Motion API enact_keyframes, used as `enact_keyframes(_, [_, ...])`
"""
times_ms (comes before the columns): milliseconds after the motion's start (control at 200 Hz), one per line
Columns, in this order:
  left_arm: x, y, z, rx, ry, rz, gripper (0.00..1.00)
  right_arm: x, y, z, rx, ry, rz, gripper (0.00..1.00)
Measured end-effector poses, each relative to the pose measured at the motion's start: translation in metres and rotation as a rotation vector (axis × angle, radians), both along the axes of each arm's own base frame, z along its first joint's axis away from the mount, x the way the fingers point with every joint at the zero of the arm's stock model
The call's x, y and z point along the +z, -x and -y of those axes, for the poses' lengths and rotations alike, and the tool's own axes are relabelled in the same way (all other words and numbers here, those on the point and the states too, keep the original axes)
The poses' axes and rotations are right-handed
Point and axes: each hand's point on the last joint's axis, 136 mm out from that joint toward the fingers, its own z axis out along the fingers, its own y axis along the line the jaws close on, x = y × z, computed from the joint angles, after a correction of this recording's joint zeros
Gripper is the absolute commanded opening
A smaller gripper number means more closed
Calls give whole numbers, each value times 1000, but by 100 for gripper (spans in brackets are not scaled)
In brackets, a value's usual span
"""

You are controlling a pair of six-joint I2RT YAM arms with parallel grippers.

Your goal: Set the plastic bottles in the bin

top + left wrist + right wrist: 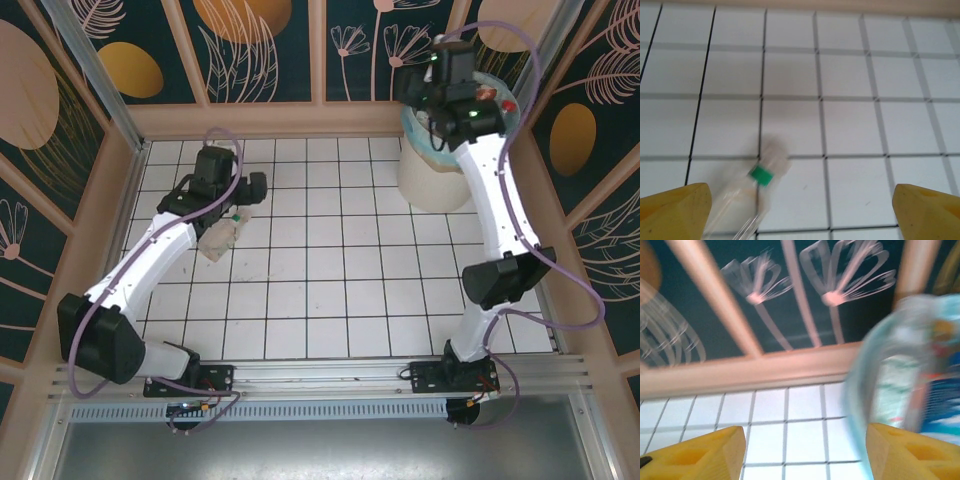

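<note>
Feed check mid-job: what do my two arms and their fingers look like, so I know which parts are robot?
Both the left arm and right arm have white links, bulky black joint housings and a looping purple cable. Left fingers and right fingers are yellow and wedge-shaped.

— Where was the left arm [150, 265]?
— It reached low from its base at 7 o'clock out toward 10 o'clock. The left gripper [220, 198] faced down, its yellow fingers [675, 207] spread wide apart.
— And the right arm [490, 190]?
— It stood from 5 o'clock with the elbow bent at 4 o'clock and the forearm stretched to 1 o'clock. The right gripper [452, 100] was held high, its fingers [910, 452] less wide apart.
</note>
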Motion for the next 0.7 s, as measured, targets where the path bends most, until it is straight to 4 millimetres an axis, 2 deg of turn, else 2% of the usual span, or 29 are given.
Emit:
enact_keyframes(115, [-42,9,-19,30,-31,-112,94,-37,18,-62,168,6,-44,65])
enact_keyframes(195, [-64,11,-25,33,-58,-167,94,-65,28,-90,250,4,-92,65])
enact_keyframes(285, [-84,14,-32,36,-84,-219,94,-82,36,-106,306,-6,-132,65])
enact_keyframes(465, [-105,12,-60,83,-116,-277,95,-81,44,-139,401,-52,-119,65])
enact_keyframes(571, [-119,11,-73,92,-132,-316,95,-90,52,-163,465,-66,-135,65])
enact_keyframes(641, [-130,12,-72,76,-135,-346,95,-100,56,-175,495,-69,-159,64])
enact_keyframes(701, [-131,7,-68,54,-131,-341,94,-110,57,-182,512,-66,-180,64])
